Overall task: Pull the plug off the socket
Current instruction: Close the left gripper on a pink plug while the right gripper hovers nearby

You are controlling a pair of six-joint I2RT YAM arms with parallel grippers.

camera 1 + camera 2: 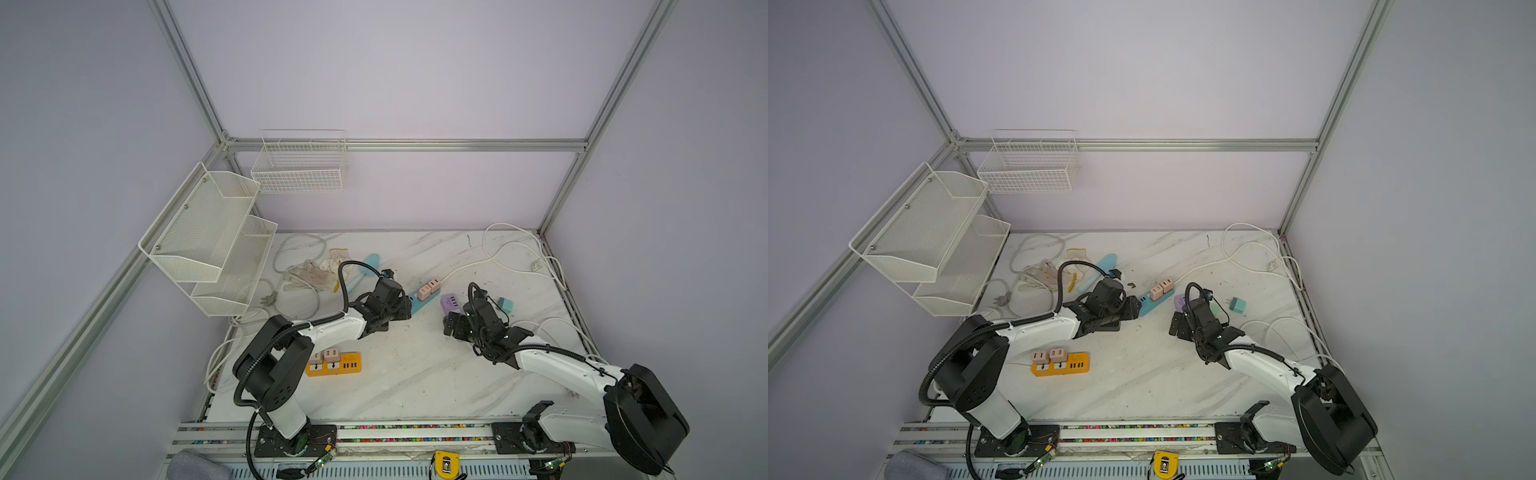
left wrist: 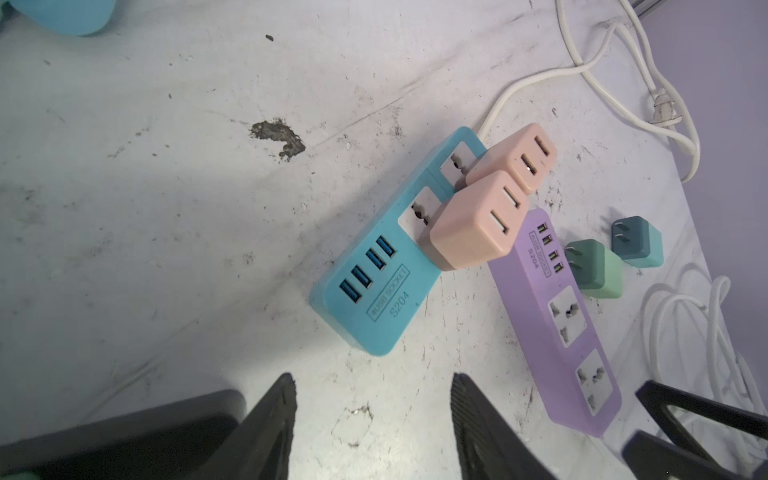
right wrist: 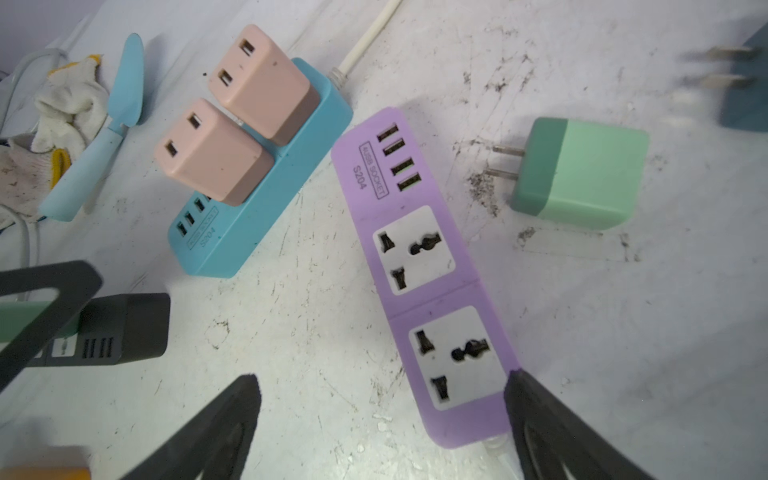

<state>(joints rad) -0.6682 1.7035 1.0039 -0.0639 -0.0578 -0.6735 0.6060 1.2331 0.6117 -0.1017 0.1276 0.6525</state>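
The blue power strip [image 2: 374,291] and the purple power strip [image 3: 428,291] each read "4USB SOCKET S204".

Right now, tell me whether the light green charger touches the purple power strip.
Apart. The right wrist view shows a strip of bare tabletop between the prongs of the light green charger and the near edge of the purple power strip.

The left arm [image 1: 332,328] reaches forward and inward from its base, elbow raised and wrist tipped down. The left gripper [image 2: 372,382] has its fingers [image 2: 274,415] parted with nothing between them. The right arm [image 1: 552,361] leans in toward the middle with its forearm low, and the right gripper [image 3: 382,378] has its fingers [image 3: 232,415] spread wide, clamping nothing.
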